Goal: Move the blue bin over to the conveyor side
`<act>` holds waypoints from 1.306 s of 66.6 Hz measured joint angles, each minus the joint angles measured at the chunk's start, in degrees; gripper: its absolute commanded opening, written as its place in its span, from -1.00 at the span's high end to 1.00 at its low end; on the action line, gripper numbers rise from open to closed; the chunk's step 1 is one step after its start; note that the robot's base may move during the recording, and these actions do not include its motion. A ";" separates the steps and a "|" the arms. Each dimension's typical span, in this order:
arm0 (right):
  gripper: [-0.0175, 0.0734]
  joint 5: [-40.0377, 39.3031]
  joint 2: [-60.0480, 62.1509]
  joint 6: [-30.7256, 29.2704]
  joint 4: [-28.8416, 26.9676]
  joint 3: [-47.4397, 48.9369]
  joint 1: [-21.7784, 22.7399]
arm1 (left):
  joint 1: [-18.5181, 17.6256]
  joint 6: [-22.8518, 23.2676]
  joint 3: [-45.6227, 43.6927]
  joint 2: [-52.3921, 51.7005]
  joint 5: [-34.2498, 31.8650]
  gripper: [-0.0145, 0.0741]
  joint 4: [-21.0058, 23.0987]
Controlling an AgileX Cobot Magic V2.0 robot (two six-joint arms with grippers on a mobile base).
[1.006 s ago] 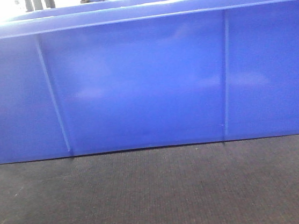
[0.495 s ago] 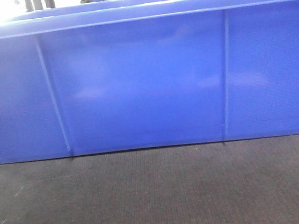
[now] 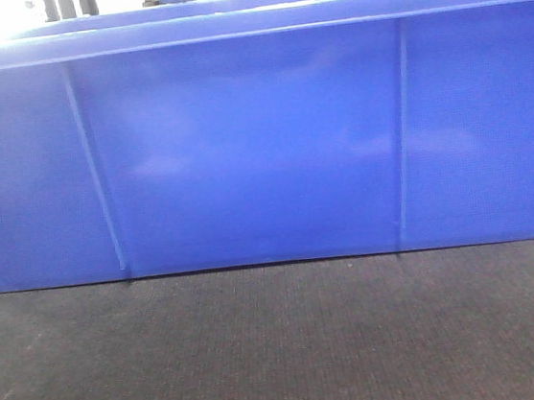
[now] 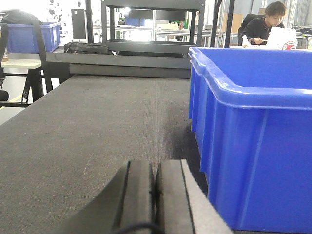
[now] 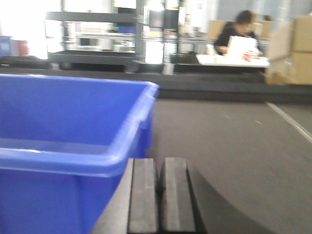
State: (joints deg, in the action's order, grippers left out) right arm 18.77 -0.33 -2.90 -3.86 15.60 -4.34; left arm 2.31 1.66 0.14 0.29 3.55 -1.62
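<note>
We see the blue bin (image 3: 251,144) standing on the conveyor (image 3: 284,352), its long wall filling most of the front view, and from our wrist views what shows of its inside looks bare, though the floor is mostly hidden. A smaller blue crate (image 4: 34,36) sits far back on the left, its contents out of sight. The bin's ends are cut off in the front view, and our right wrist view is blurred, so the seated person (image 5: 239,31) and shelving (image 4: 151,24) behind stay vague. The bin is glossy royal blue, smooth-walled with thin vertical ribs and a thick rolled rim. Our left gripper (image 4: 155,195) sits just beside its left end, pads pressed together on nothing; our right gripper (image 5: 160,195), at the other end, is likewise closed and empty.
</note>
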 measured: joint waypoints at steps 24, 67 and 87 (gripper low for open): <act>0.79 -13.02 0.00 -0.79 -1.67 -14.72 2.86 | 0.00 0.00 0.00 0.00 0.00 0.69 0.00; 0.79 -16.42 0.00 -0.79 -1.89 -15.63 2.86 | 0.00 -0.04 0.00 -0.04 0.00 0.69 0.11; 0.79 -16.42 0.00 -0.79 -1.93 -15.63 2.86 | 0.00 -0.04 0.00 -0.04 0.00 0.69 0.11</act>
State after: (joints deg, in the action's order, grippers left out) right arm 2.35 -0.33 -3.69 -5.79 -0.03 -1.48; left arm 2.31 1.62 0.14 0.25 3.55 -1.51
